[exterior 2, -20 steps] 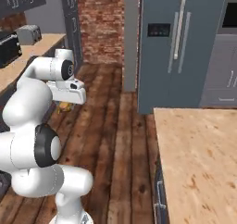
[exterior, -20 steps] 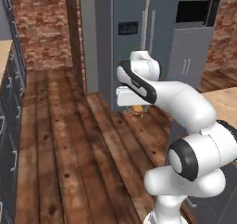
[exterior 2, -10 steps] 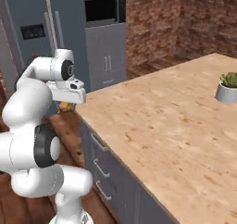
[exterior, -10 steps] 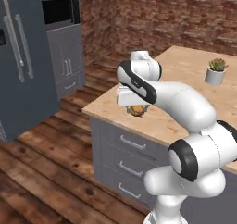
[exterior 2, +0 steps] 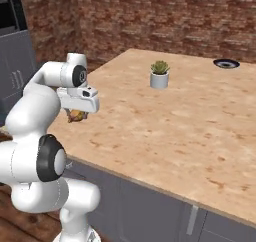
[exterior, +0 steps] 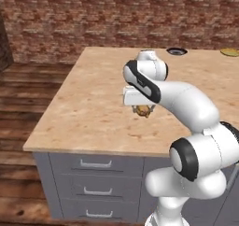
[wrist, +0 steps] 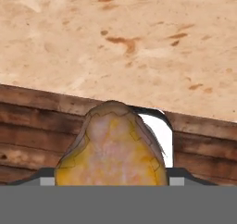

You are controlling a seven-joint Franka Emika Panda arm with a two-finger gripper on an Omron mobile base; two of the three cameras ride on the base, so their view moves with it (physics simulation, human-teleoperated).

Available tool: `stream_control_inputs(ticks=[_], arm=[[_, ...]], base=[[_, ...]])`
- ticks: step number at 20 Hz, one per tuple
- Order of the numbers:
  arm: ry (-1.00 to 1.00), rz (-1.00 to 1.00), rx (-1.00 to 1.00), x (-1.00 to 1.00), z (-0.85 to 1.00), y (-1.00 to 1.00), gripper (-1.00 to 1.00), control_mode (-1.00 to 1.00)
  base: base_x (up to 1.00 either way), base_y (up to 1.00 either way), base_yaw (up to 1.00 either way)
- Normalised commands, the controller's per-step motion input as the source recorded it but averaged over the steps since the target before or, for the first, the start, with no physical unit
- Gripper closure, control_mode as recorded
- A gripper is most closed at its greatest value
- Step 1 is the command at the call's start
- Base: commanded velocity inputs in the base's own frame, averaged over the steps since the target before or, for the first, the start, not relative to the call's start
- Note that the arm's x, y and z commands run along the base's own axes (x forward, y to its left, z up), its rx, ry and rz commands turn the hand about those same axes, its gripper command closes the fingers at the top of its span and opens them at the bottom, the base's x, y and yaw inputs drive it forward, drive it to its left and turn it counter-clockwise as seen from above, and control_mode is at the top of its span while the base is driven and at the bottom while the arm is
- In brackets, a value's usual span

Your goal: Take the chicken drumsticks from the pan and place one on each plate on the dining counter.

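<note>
The end effector (exterior: pixel 142 109) grips a chicken drumstick (wrist: pixel 111 149) between its jaws, held above the bench (exterior: pixel 93 108) near its edge. In the left base view the drumstick shows below the white hand. At 1 o'clock, a dark plate (exterior: pixel 177 51) and a yellow-green plate (exterior: pixel 230 52), cut off by the frame.

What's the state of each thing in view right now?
gripper: shut on the chicken drumstick, held above the counter's near edge
chicken drumstick: held between the jaws, off any surface
dining counter: bare wood-grain top near the arm
black plate: flat on the far counter, nothing on it
potted plant: upright on the counter
drawers: closed
</note>
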Motion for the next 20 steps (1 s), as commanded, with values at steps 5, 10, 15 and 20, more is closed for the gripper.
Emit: stream_control_inputs(ticks=[5, 10, 15, 20], arm=[[0.0, 0.0, 0.0, 0.0, 0.0, 0.0, 1.0, 1.0], [0.0, 0.0, 0.0, 0.0, 0.0, 0.0, 1.0, 1.0], [0.0, 0.0, 0.0, 0.0, 0.0, 0.0, 1.0, 1.0], [0.0, 0.0, 0.0, 0.0, 0.0, 0.0, 1.0, 1.0]], base=[[0.09, 0.65, -0.26], [0.0, 1.0, -0.11], [0.0, 1.0, -0.03], [0.0, 1.0, -0.06]])
